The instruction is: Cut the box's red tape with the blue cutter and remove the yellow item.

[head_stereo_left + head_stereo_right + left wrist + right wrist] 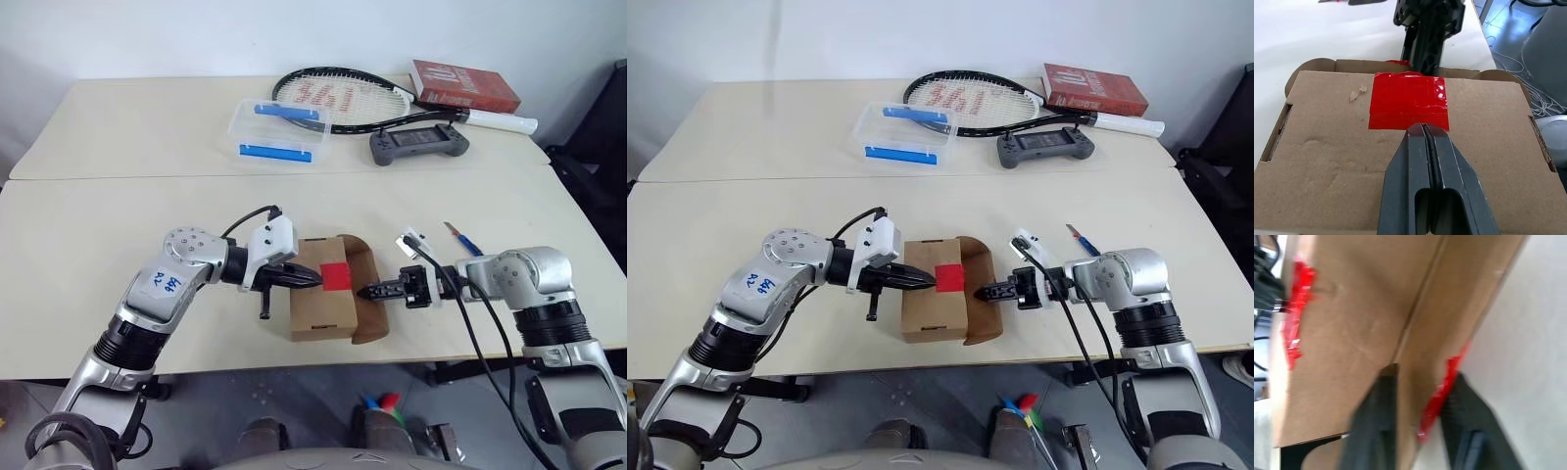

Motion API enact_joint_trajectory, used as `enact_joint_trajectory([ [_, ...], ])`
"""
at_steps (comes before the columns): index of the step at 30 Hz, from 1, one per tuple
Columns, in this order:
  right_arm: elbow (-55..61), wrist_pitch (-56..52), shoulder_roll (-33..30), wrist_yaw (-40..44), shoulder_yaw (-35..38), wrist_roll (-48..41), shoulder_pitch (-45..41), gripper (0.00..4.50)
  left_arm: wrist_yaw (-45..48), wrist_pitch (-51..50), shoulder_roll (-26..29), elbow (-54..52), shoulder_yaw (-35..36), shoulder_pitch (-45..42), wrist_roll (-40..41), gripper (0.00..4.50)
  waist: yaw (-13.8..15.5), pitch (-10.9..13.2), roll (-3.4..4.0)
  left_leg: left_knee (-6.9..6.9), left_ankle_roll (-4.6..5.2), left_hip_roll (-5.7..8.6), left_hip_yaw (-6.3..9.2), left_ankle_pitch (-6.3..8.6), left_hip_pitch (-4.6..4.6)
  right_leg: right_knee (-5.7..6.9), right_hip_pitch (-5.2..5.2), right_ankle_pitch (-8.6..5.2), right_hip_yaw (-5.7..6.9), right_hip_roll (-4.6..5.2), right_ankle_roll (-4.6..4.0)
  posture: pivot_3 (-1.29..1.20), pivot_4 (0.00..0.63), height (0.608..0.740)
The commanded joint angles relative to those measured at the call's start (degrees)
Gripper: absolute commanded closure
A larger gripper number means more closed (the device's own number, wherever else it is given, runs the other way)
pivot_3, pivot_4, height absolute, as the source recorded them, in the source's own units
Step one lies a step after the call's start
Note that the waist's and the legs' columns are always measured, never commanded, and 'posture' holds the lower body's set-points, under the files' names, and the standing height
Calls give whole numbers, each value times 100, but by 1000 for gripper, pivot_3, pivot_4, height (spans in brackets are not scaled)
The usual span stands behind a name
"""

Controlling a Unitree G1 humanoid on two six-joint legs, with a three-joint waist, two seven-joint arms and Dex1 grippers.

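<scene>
Right wrist view showed the right gripper (pixel 1418 396) open around the box (pixel 323 308) flap at the table's front edge; weak grip risked slippage, while the left gripper (pixel 312 280), fingers together, pressed the lid.

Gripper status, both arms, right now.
Left gripper: shut, empty, tips resting on the box top at the red tape.
Right gripper: open around the box's opened flap, one finger either side.
</scene>
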State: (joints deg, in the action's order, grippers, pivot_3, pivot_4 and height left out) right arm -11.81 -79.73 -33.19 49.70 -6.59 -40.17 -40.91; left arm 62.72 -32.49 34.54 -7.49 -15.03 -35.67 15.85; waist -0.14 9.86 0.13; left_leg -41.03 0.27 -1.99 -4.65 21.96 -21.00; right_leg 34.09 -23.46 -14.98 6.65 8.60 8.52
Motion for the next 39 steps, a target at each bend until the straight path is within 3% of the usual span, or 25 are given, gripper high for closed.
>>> enact_joint_trajectory([
  [1, -232, 47, 121, 47, -243, 156, 97, 4326, 54, -37, 31, 140, -229, 107, -139, 4500, -1, -8, -12, -1, 0, 0, 0, 0, 0, 1, 0, 0, 0, 0, 0, 0, 150, 740],
  [12, -12, -229, -69, 186, -64, 73, 89, 4474, -56, 208, -207, 219, -173, 201, -74, 4500, 15, -24, -29, -2, 0, -2, 1, 0, 6, 1, 9, 0, -1, 1, 0, 0, 150, 740],
  [19, 377, -911, -574, 242, 406, -271, -81, 4474, -396, 552, -939, 431, 26, 252, 44, 4500, 139, -16, -17, 0, 0, 1, 4, 0, -21, -7, -11, 1, 6, 1, 1, 0, 150, 740],
  [31, 643, -1277, -2141, 422, 298, -573, -482, 4474, -838, 1583, -2213, 1378, -75, -88, -175, 4500, 151, -5, -3, -1, 3, 6, 2, 1, -27, -21, -10, 2, 8, 4, 3, 0, 150, 740],
  [39, 749, -1277, -3408, 840, -303, -723, -1026, 4474, -973, 2025, -2718, 1689, -196, -144, -296, 4500, 155, -1, 3, 1, 4, 5, 3, 2, -34, -28, -16, 2, 8, 5, 4, 0, 150, 740],
])
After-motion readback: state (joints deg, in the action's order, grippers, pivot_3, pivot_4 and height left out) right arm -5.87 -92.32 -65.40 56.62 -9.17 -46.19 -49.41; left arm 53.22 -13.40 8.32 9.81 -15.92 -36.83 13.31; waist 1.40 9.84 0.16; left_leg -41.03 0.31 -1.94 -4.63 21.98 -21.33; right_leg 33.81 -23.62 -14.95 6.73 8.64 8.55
